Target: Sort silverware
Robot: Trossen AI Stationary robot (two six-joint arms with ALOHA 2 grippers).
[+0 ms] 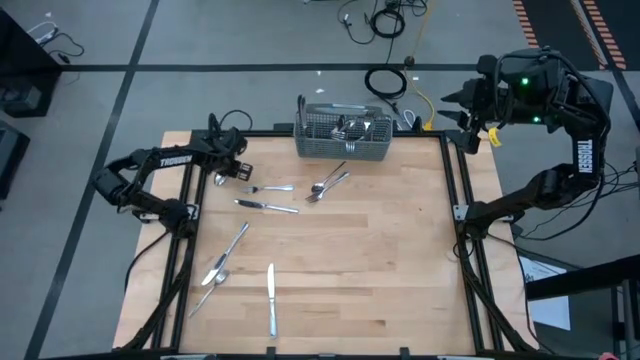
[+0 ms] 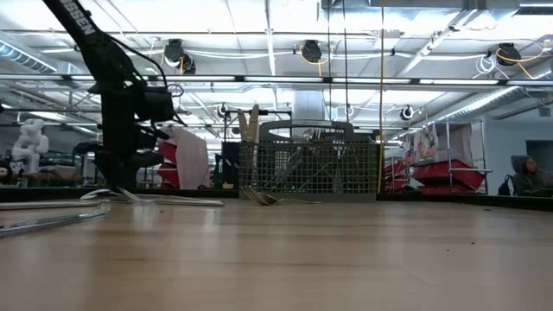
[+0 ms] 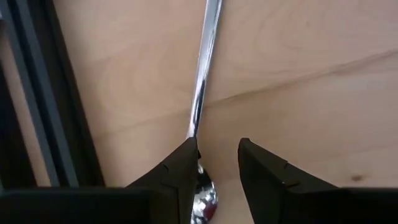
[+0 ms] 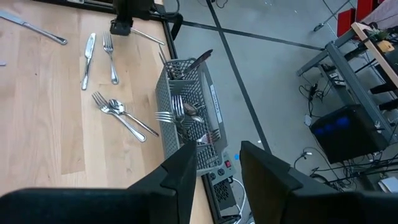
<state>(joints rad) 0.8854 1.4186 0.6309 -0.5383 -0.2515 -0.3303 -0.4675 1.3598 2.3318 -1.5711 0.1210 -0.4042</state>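
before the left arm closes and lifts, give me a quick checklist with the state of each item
1. Left pincer down at the spoon near the table's left edge: ok.
2. Spoon between the fingers: not ok, its neck lies under one fingertip, bowl only partly in the gap.
3. Jaws open enough to take it: ok.
4. Other silverware clear of the grasp, nearest fork lies apart: ok.
5. Basket upright at the far edge: ok.
6. Right pincer parked off the table, open and empty: ok.

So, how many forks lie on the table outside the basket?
2 for sure: the left fork next to a knife, and the right fork beside a spoon near the basket. The near-left pieces are too small to tell.
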